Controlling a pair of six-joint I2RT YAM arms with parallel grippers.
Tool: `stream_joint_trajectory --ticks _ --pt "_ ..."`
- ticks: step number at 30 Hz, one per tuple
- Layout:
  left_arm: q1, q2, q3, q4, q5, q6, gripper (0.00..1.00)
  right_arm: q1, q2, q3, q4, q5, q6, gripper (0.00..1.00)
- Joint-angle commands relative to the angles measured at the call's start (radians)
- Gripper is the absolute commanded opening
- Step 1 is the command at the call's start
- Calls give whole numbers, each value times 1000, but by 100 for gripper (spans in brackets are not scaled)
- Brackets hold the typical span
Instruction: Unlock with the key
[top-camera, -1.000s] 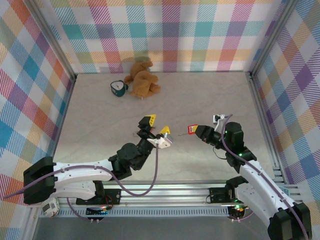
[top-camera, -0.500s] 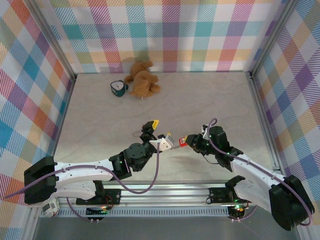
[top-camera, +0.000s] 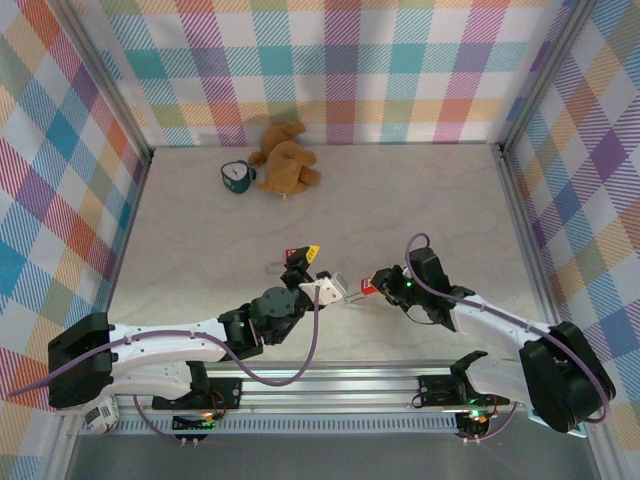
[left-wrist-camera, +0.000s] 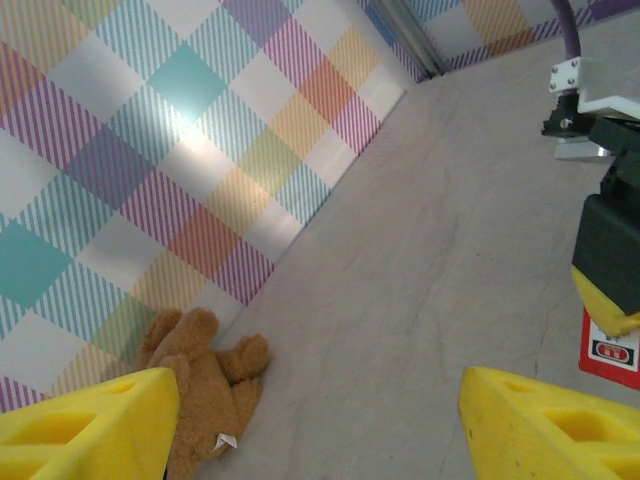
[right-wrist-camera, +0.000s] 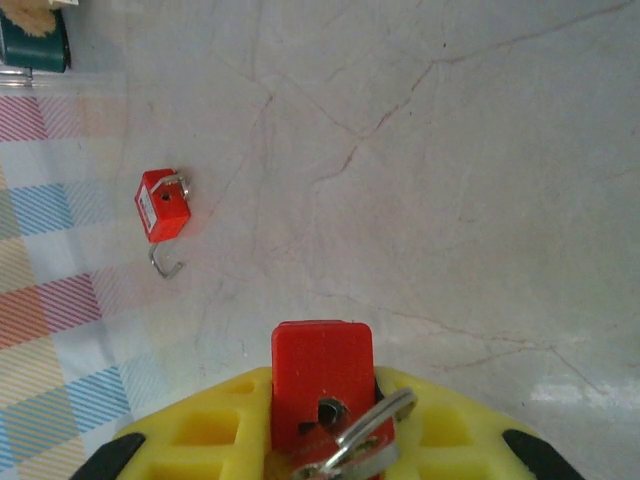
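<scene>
My right gripper (right-wrist-camera: 322, 392) is shut on a small red padlock (right-wrist-camera: 321, 368), whose bent wire shackle (right-wrist-camera: 372, 428) sticks out toward the camera. In the top view the right gripper (top-camera: 373, 286) holds this padlock (top-camera: 368, 290) just right of my left gripper (top-camera: 326, 268). The left gripper (left-wrist-camera: 315, 425) is open, with nothing between its yellow fingers (left-wrist-camera: 85, 425); it points past the held padlock (left-wrist-camera: 610, 350). A second red padlock (right-wrist-camera: 162, 205) lies on the table with its shackle open. The key is hidden or too small to make out.
A brown teddy bear (top-camera: 285, 160) and a teal mug (top-camera: 236, 176) sit at the back of the marble-patterned table (top-camera: 420, 200). Plaid walls (top-camera: 60, 200) close in the left, back and right sides. The second padlock (top-camera: 290, 252) lies just beyond the left gripper.
My right gripper has carried the red padlock left and nearer, close to the left gripper. The left gripper has turned and drawn back a little, still open.
</scene>
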Motion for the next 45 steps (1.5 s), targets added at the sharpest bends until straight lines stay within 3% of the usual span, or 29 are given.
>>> stream_joint_trajectory --ticks 1,22,31,42,45 --pt "8 2 -13 5 19 -27 73 -15 40 33 -1 24 -28 17" --pt "10 -18 -22 9 -13 -38 72 -12 333 15 503 -132 -63 18" --pt "6 -103 -86 -14 -121 -173 74 0 501 91 592 -148 -66 19" --pt "-5 -285 -139 -117 -157 -329 74 0 586 112 610 -162 -117 33" --pt "-6 -308 -133 -134 -179 -336 73 0 547 101 536 -118 -161 52"
